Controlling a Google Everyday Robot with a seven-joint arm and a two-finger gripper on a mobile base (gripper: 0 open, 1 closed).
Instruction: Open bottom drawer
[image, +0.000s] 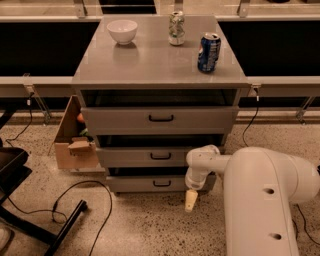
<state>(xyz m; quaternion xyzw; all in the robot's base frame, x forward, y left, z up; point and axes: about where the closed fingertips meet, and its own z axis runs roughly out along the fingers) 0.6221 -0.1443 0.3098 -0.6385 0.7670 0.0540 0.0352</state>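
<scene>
The grey cabinet (160, 65) has three drawers, all shut. The bottom drawer (135, 183) has the shortest front and a small black bar handle (162, 183). My gripper (190, 201) hangs from the white arm (260, 200), pointing down at the floor just in front of the bottom drawer's right end. It is to the right of the handle and a little below it, not touching it.
A white bowl (122, 31), a silver can (176, 28) and a blue can (208, 52) stand on the cabinet top. A cardboard box (75, 137) sits left of the cabinet. A black cable (75, 200) and chair base (30, 220) lie on the floor at left.
</scene>
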